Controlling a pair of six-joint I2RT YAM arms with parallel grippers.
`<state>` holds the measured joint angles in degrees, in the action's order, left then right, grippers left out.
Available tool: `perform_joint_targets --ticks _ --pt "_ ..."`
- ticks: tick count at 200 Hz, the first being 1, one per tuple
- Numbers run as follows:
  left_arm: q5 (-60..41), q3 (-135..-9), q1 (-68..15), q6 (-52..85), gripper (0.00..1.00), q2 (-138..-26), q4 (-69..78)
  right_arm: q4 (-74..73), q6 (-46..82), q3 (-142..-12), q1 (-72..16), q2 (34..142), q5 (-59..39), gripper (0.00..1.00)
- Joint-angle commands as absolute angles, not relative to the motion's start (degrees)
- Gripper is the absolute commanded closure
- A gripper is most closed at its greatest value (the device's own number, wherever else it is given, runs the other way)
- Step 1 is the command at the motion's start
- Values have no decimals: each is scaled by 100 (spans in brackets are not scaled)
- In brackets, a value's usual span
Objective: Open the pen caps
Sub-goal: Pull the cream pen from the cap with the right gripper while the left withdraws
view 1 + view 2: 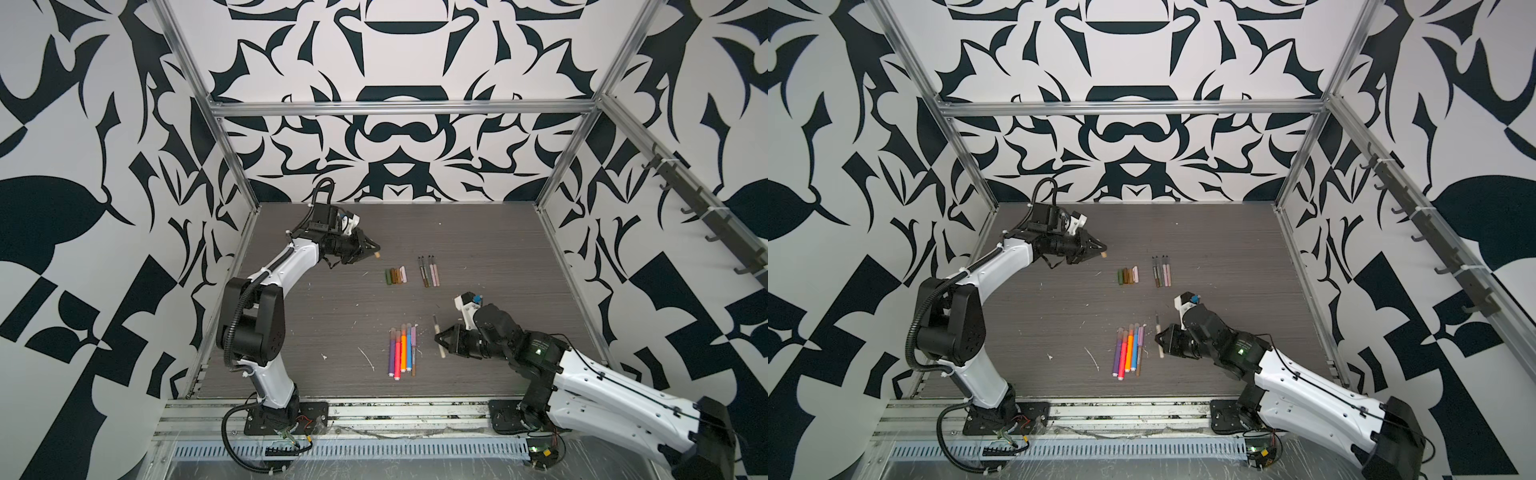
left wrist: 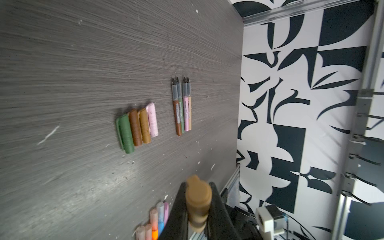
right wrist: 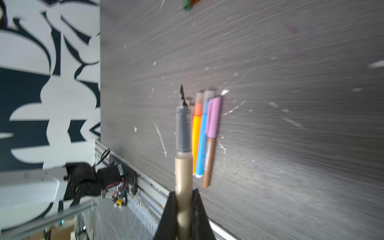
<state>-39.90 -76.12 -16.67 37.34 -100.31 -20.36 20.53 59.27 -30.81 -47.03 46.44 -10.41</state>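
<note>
Robot test cell in a laboratory. An aluminium profile frame (image 1: 399, 109) encloses a grey wood-grain tabletop (image 1: 478, 241). Black-and-white patterned panels (image 1: 399, 54) line the far, left and right sides. The left arm (image 1: 270, 316) and right arm (image 1: 602, 386) are bolted to the near rail (image 1: 407, 411).

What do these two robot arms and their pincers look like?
Both arms have glossy white shells between chunky black joints: the left arm and the right arm. A ribbed black hose loops along the left one; thin black wires run along the right, where a small green light glows. The left pincer and right pincer are black, tapering to pointed tips.
</note>
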Motion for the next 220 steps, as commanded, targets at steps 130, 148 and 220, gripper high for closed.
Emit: perform_joint_targets --ticks 130,148,220 --pt "-3253 -8771 -1828 2777 100 -11909 -3666 3067 5293 -3235 -3964 3842 -1062 100" --pt "-3261 -8818 -1825 2771 99 -12060 -3705 3226 5274 -3230 -3964 3652 -985 100" --pt "-3094 -9066 -1915 2602 89 -12558 -4019 3598 5187 -3182 -3965 3250 -840 100"
